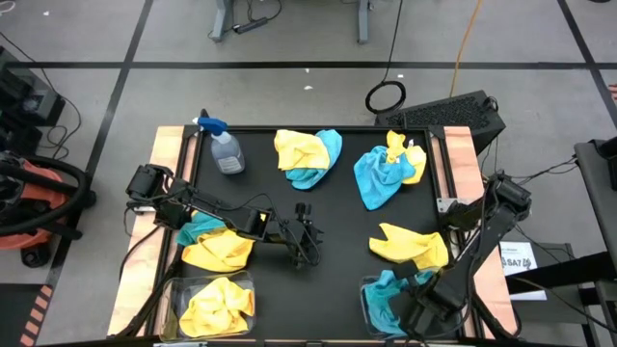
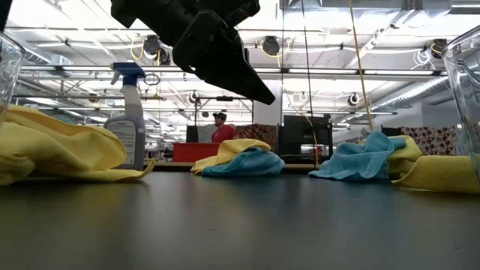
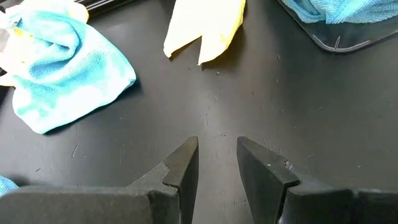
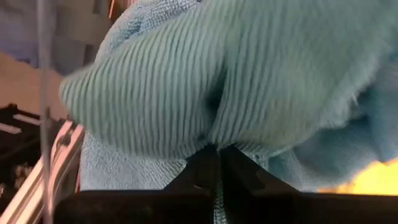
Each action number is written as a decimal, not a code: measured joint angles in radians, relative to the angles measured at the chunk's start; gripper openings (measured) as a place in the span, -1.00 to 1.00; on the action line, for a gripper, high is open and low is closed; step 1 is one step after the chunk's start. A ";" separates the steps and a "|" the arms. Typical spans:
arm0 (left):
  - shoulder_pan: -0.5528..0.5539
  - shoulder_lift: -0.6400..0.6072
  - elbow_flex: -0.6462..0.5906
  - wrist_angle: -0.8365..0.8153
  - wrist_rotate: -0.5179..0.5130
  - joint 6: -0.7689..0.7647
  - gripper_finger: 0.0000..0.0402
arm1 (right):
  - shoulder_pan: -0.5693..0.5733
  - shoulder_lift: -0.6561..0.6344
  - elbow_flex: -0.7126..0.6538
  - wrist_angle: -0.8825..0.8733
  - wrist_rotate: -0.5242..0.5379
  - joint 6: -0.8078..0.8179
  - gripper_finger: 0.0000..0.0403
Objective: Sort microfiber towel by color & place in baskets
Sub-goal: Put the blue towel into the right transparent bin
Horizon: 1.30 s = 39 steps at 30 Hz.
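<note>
Gripping a blue towel whose ribbed, fuzzy pile filled the right wrist view, the right gripper sat closed on the cloth over the right basket at the table's near edge; by my judgement it was delivering the blue cloth into that clear bin, and the next move called for letting the fingers part and lifting clear without dragging the soft fabric back out. On the near left, the left basket held 1 crumpled yellow towel, a loose bright heap inside rounded clear walls. Just behind it lay a yellow-and-blue pair under the left arm. The left gripper hovered over bare dark tabletop near the middle, its 2 tapered black fingers apart and holding nothing. To the right, a flat yellow cloth lay beside the right basket. Farther back, 2 mixed heaps rested close together: one at centre, another toward the right. A clear spray bottle with a blue trigger stood at the far left.
</note>
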 joint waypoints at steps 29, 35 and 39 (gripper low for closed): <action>0.000 0.000 0.000 -0.001 0.000 0.002 -0.41 | 0.005 -0.120 -0.235 0.351 -0.020 0.245 -0.55; 0.000 0.000 0.000 -0.011 0.000 0.064 -0.41 | 0.005 -0.174 -0.198 0.348 -0.015 0.263 -0.34; 0.001 0.000 0.012 -0.006 0.000 0.096 -0.41 | 0.004 -0.201 -0.175 0.343 -0.012 0.257 -0.23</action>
